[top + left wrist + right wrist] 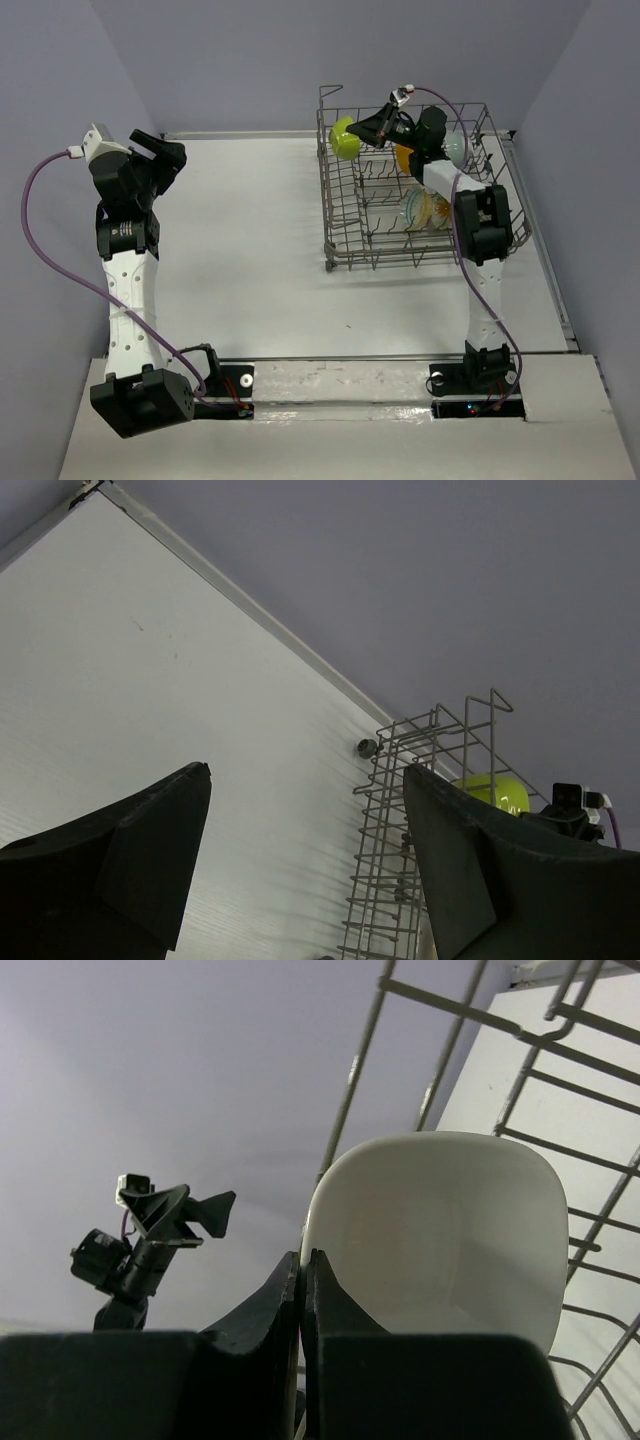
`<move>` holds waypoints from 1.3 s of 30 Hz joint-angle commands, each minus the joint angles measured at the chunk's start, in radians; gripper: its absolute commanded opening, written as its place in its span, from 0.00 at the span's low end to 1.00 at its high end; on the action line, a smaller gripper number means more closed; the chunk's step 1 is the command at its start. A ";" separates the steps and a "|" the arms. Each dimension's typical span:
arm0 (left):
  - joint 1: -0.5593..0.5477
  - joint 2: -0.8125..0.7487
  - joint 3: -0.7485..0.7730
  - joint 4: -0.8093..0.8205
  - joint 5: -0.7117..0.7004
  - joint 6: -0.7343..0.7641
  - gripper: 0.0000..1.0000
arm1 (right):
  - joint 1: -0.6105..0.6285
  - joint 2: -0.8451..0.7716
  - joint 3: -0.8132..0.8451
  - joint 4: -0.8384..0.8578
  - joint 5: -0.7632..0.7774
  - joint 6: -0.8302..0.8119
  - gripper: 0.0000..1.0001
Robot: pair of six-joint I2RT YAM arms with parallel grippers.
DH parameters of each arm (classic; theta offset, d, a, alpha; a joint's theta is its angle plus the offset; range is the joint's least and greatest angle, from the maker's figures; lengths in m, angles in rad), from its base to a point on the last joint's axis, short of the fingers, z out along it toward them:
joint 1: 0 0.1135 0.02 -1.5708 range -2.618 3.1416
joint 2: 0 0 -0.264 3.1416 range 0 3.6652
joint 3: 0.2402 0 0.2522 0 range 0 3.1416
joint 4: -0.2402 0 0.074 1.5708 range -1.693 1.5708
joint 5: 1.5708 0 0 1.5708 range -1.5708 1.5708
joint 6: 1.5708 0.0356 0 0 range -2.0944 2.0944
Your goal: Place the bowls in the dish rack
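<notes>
My right arm reaches forward over the big grey wire dish rack (pixel 345 255), forearm above its right side, wrist turned left toward the far-left corner. The right gripper (pixel 302 1260) has its fingers pressed nearly together on the left rim of a squarish bowl (pixel 440 1240), white inside. From the top view the same bowl looks lime-yellow outside, I think. It is held just ahead of the fingertips, tilted in the air over the rack's far-left corner.

Behind my right wrist, an orange bowl (pixel 403 156) and a pale teal bowl (pixel 456 148) stand in the rack. Two patterned bowls (pixel 425 208) are under the forearm.

My left arm is raised and folded over the white table (pixel 250 250), well apart from the rack. The left gripper (pixel 307 772) is spread wide and holds nothing.
</notes>
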 commanded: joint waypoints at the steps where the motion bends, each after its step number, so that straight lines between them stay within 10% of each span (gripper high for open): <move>1: 0.008 -0.010 -0.003 0.047 0.014 0.000 0.86 | 0.004 0.016 0.107 -0.148 -0.017 -0.057 0.01; 39: 0.008 -0.027 0.000 0.037 0.027 -0.003 0.86 | 0.053 0.090 0.250 -0.715 0.059 -0.396 0.01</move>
